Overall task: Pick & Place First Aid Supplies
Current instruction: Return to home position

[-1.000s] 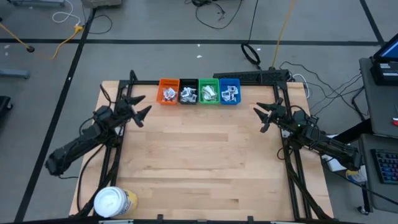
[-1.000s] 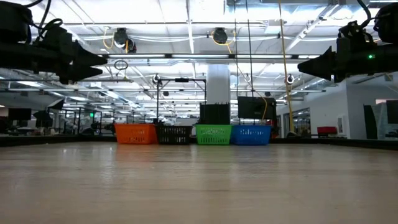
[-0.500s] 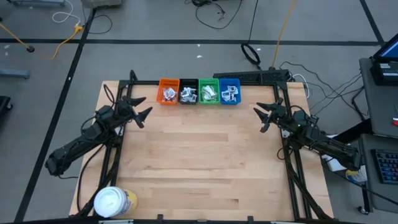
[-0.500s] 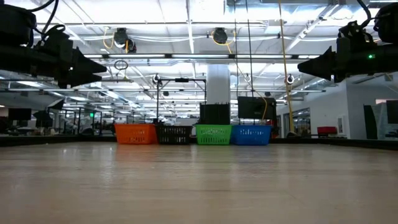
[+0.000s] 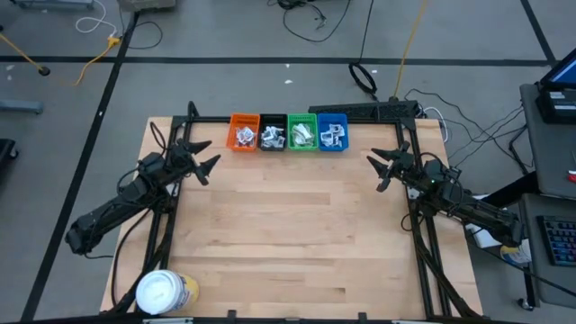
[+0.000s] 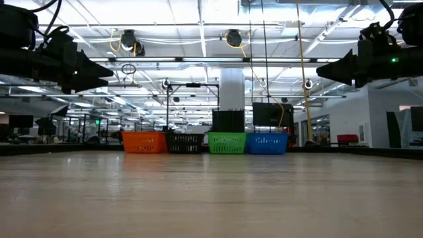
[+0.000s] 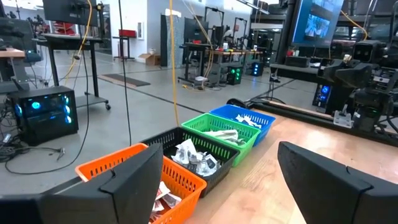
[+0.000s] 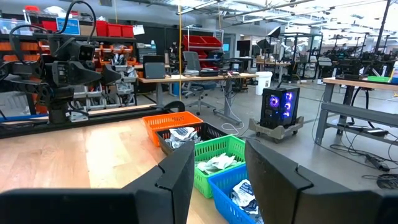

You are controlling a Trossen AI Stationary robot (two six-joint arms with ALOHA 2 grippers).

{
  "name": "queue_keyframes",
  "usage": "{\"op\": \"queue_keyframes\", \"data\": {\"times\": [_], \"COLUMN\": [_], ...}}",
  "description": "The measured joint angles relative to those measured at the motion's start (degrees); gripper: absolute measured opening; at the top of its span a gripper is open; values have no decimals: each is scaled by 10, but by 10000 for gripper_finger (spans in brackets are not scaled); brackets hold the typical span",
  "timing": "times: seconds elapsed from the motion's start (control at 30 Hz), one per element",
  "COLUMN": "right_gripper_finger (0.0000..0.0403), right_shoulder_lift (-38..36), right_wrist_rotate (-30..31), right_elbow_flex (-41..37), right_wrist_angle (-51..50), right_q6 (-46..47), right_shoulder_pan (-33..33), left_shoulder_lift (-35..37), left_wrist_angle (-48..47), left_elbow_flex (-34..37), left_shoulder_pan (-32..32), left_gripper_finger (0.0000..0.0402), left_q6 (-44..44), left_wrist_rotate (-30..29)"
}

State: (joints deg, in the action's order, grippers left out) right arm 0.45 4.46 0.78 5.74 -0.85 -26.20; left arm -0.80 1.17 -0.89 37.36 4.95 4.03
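Note:
The first aid packets lie as white heaps inside the four bins at the table's far edge: orange, black, green and blue. The left wrist view shows crumpled white packets in the black bin and pale ones in the green bin. My left gripper hovers open above the table's left side, pointing toward the bins. My right gripper hovers open above the right side, pointing toward the table's left. Both are empty.
A yellow round tub with a white lid stands at the near left corner. The wooden table top spreads bare between the arms. Black frame posts stand along the left and right edges. Cables lie on the floor beyond the table.
My left gripper has dropped slightly, staying open. The right arm and the bins have kept still.

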Motion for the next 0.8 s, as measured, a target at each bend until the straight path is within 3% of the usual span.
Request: {"op": "queue_keyframes", "data": {"times": [0.8], "right_gripper_finger": [139], "right_shoulder_lift": [0], "right_wrist_rotate": [0], "right_elbow_flex": [0], "right_wrist_angle": [0], "right_q6": [0], "right_shoulder_pan": [0], "left_shoulder_lift": [0], "left_wrist_angle": [0], "left_elbow_flex": [0], "left_shoulder_pan": [0], "left_gripper_finger": [325], "left_q6": [0], "left_wrist_rotate": [1]}}
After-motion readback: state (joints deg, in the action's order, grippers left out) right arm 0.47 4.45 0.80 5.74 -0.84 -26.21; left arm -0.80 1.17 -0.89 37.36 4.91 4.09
